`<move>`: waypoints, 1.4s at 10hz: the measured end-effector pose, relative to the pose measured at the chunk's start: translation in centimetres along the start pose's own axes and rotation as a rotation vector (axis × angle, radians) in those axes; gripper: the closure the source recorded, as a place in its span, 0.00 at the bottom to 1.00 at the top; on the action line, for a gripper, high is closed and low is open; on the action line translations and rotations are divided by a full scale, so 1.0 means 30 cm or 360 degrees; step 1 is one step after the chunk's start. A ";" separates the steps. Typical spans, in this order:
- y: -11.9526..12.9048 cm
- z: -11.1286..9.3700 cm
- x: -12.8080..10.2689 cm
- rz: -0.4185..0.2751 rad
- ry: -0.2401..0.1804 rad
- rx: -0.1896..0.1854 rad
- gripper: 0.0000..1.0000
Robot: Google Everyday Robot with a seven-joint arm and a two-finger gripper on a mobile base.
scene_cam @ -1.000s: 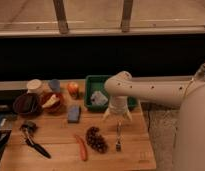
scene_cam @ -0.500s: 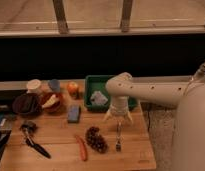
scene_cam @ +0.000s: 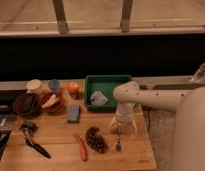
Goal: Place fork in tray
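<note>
Camera view: looks down on a wooden desk (scene_cam: 56,131) crowded with small things. Shows a small shift over the last second: arm turned slightly, tool lower and a little to the side, same layout on the desk.

Brings the white arm (scene_cam: 161,97) in from the right, bent above the desk's right half. Puts the green tray (scene_cam: 89,92) at the back edge of the desk, just behind that bend, with a pale item (scene_cam: 98,98) inside and no fork in it yet. Keeps the tool (scene_cam: 123,127) just in front of the tray, pointing down, jaws spread wide and gripping nothing. Leaves the fork (scene_cam: 118,143) flat on the desk directly under and in front of the tool, beside a dark cluster (scene_cam: 96,139), with a carrot (scene_cam: 82,148) further left. Cannot tell whether the fingertips touch the fork's upper end or stop just above it.

Means, for the task, a descent toward the pick: lined up over the fork, not yet grasped, nothing carried. Calls next, most likely, for a short drop, a close on the thin handle, then a lift and a short carry back to the tray. Risks a slip or a missed pinch, given such a slim piece of metal lying flush on wood.
</note>
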 end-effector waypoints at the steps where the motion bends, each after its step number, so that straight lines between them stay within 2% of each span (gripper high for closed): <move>1: -0.007 0.015 0.009 0.0011 0.0019 -0.0008 0.20; 4: 0.023 0.070 0.043 -0.0012 0.0077 -0.0022 0.20; 8: 0.048 0.112 0.064 -0.0033 0.0120 -0.0038 0.21; 9: 0.053 0.114 0.067 -0.0045 0.0114 -0.0034 0.28; 14: 0.065 0.108 0.072 -0.0061 0.0094 -0.0035 0.79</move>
